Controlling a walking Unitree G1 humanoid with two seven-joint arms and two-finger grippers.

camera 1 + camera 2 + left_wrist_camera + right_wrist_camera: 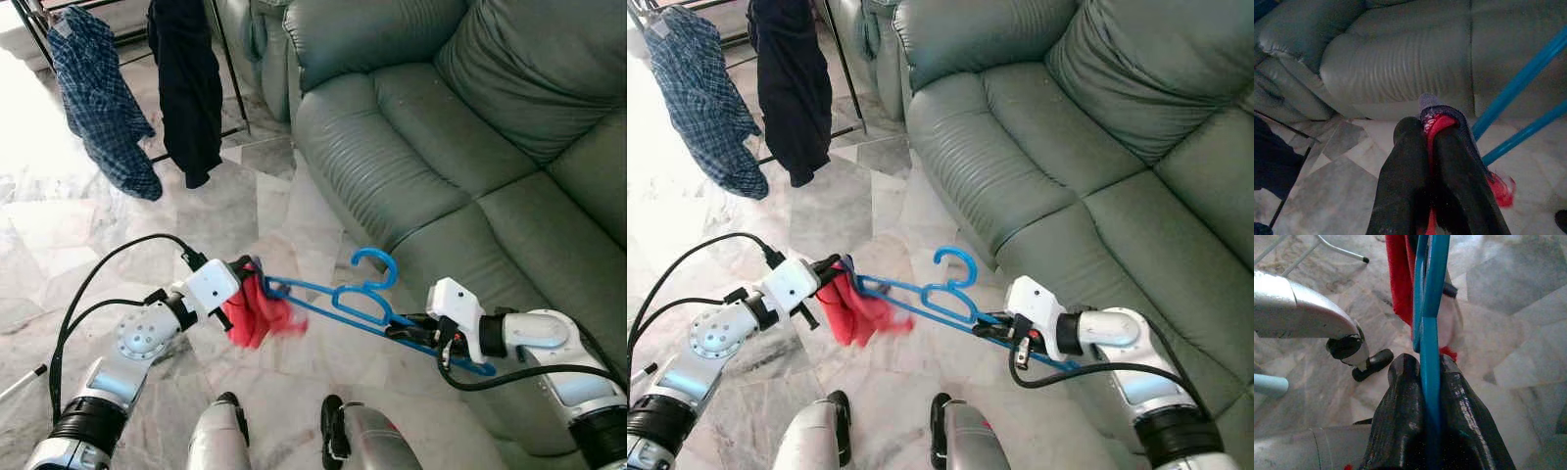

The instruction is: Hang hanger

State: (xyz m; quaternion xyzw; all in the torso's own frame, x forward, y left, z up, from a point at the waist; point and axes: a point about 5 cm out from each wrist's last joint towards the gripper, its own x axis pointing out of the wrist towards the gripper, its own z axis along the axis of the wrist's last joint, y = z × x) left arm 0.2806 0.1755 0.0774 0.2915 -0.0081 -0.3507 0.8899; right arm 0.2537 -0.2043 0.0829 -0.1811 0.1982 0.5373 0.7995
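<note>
Gripping blue hanger [338, 299], right pincer [409, 331]

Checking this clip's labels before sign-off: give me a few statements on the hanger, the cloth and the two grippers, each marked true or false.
1. The right gripper is shut on the blue hanger. True.
2. The left gripper is open and holds nothing. False: it is shut on the red cloth.
3. The hanger already hangs on the drying rack. False: it is held between the two grippers, beside the green sofa.
4. A checked shirt hangs on the rack. True.
</note>
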